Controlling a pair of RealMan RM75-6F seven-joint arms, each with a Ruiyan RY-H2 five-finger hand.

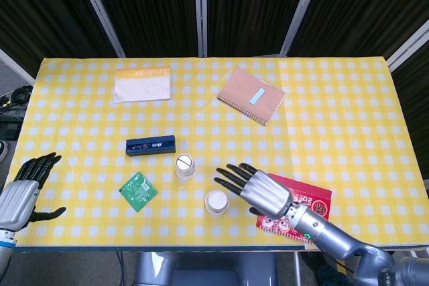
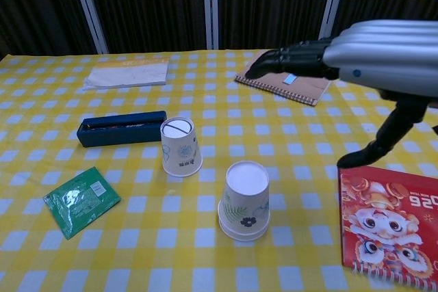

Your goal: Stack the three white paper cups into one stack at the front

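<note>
Two white paper cups sit nested upside down as one stack point(image 2: 243, 201) point(image 1: 216, 202) near the table's front edge. A third white cup point(image 2: 180, 146) point(image 1: 185, 166) stands upside down by itself, behind and to the left of the stack. My right hand point(image 2: 369, 59) point(image 1: 256, 190) hovers to the right of the stack and above it, fingers spread, holding nothing. My left hand point(image 1: 23, 189) rests open at the table's front left corner, far from the cups; the chest view does not show it.
A red booklet point(image 2: 390, 220) lies right of the stack under my right arm. A green packet point(image 2: 81, 200) and a blue box point(image 2: 122, 128) lie left of the cups. A brown notebook point(image 1: 251, 95) and a pale booklet point(image 1: 141, 84) lie at the back.
</note>
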